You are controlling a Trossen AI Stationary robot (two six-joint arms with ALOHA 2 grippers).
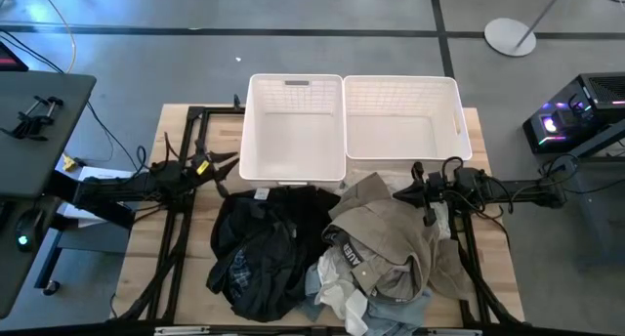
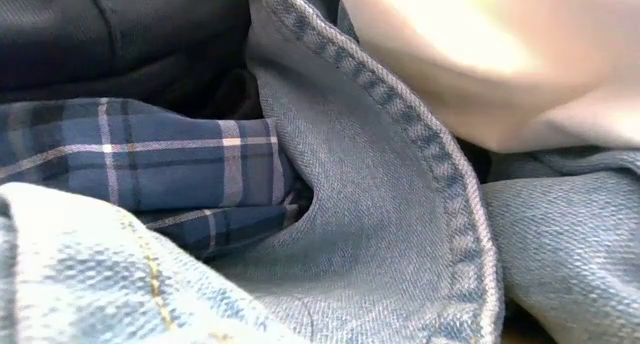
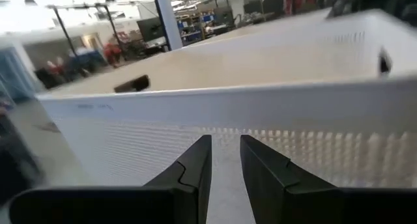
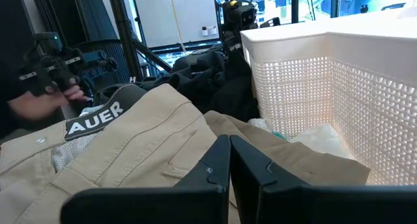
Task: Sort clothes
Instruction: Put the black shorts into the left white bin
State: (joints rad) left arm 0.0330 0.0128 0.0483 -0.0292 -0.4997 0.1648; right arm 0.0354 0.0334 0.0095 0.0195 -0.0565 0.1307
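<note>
Your clothes lie in one tangled heap on the near half of the table, just in front of the two baskets that stand side by side at the far edge; both baskets look empty, so sorting has hardly begun, as far as you can judge.

Your left gripper sits near the left basket's front left corner, pointed at its wall; its fingers stand a narrow gap apart and hold nothing. Your right gripper hovers at the heap's far right side, over the khaki piece; its fingers are all but closed, with nothing between them.

Watch these risks:

- The heap is interleaved; black on the left, khaki on the right, denim, plaid and a pale piece pressed together at the near edge; a pinch on one may drag a neighbour along, and you would drop two kinds into one basket.
- The khaki is folded thick; a shallow grip may slip off as you lift.
- Clothes already reach the table's near edge; a sideways pull could spill some off.
- The left gripper is close to the basket wall; a forward move could shove the basket against the other one.
- Both arms reaching into the heap's middle may cross; take turns.
</note>
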